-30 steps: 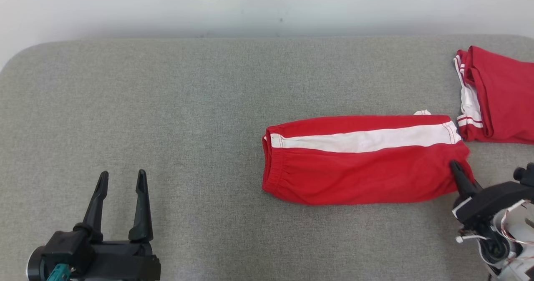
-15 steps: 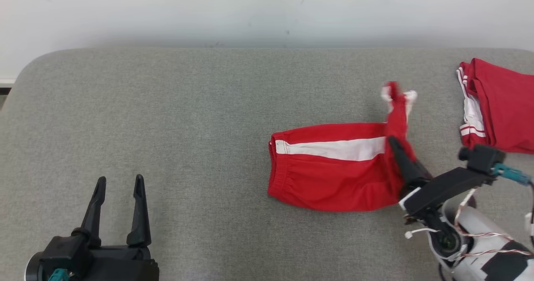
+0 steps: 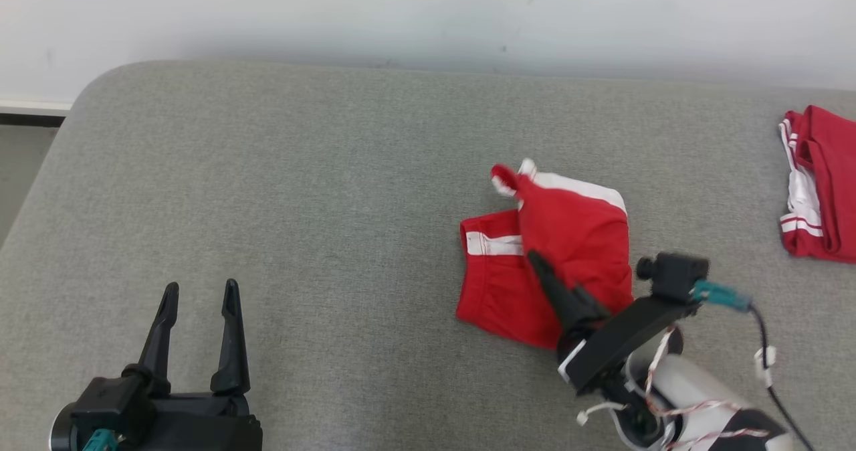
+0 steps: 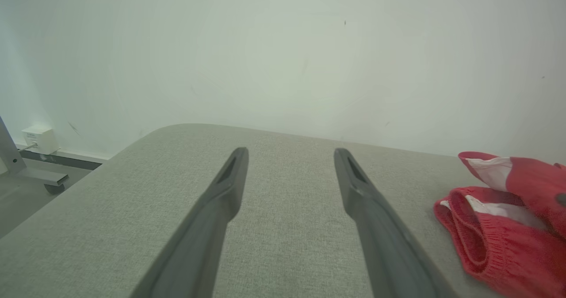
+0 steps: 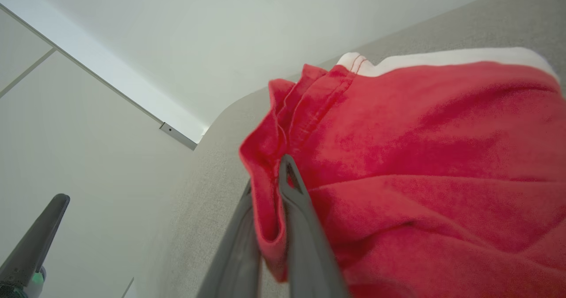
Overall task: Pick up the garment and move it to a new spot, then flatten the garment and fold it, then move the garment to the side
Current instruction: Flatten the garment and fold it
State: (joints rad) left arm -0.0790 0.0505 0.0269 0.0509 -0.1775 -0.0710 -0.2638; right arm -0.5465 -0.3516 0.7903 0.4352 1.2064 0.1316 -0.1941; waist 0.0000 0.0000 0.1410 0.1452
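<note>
Garment (image 3: pixel 575 237) end farther left, stripe (image 3: pixel 495 244) mostly hidden

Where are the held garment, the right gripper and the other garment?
garment (image 3: pixel 575 237), head view, red folded-over flap.
right gripper (image 5: pixel 267 172), right wrist view, between its fingertips.
other garment (image 3: pixel 826 183), head view, red top layer.

Red garment (image 3: pixel 575 237) with white stripe, right end doubled over its waistband half, on grey table (image 3: pixel 267 203).

Bare test lab: grey padded table (image 3: pixel 267 170), blank white wall (image 3: pixel 401 9)
</note>
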